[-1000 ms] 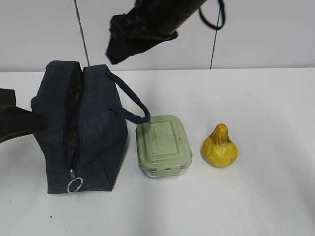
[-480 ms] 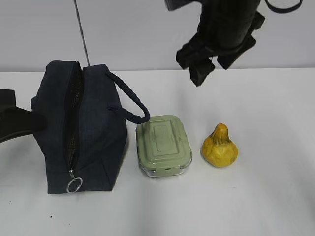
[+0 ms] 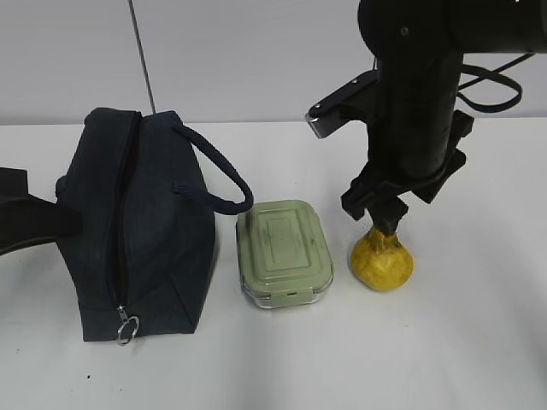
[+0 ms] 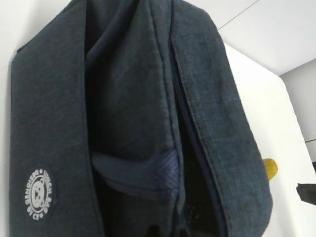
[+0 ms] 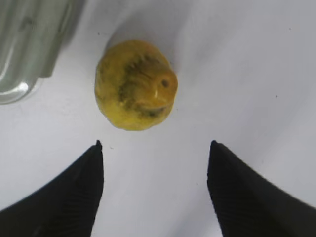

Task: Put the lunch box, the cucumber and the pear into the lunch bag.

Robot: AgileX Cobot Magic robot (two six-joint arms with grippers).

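The navy lunch bag [image 3: 162,231] stands at the left with its zipper open along the top; it fills the left wrist view [image 4: 123,98]. The sage-lidded lunch box [image 3: 282,248] lies just right of it, and its corner shows in the right wrist view [image 5: 24,39]. The yellow pear [image 3: 382,260] stands right of the box. My right gripper [image 3: 381,219] hangs straight over the pear [image 5: 134,84], open [image 5: 155,144] and empty. My left gripper [image 3: 47,220] presses against the bag's left side; its jaws are hidden. The cucumber is out of view.
The bag's looped handle [image 3: 224,175] arches toward the lunch box. The metal ring pull [image 3: 126,327] hangs at the bag's near end. The white table [image 3: 479,342] runs back to a grey wall.
My right arm has swung from above the bag to the right and come down over the pear. The bag's opening has narrowed and the bag has shifted slightly.
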